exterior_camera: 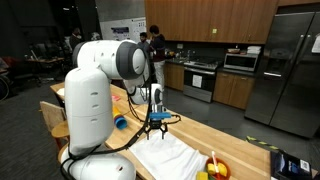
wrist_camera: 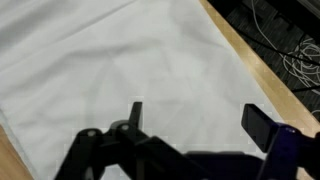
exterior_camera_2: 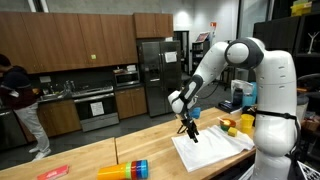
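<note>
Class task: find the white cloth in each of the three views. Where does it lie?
In an exterior view: white cloth, bottom centre.
In an exterior view: lower right of centre.
Wrist view: fills most of the frame.
Shared landmark: the open end effector above it.

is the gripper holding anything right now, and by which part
Nothing is held. The gripper is open, its jaws apart over the white cloth on the wooden counter.
</note>
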`<action>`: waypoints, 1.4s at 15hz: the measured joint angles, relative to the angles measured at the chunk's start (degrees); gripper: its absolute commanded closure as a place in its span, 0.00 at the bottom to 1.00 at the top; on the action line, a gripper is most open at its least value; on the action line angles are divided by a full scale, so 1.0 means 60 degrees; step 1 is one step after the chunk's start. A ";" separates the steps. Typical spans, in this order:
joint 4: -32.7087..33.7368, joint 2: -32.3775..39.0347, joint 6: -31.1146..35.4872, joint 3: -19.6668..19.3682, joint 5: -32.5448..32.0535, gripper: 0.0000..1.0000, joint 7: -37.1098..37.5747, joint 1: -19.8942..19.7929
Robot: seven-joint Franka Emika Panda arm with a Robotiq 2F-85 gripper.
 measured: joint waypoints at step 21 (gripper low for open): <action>-0.0781 0.0721 0.5207 0.1838 0.4425 0.00 -0.3145 -0.0311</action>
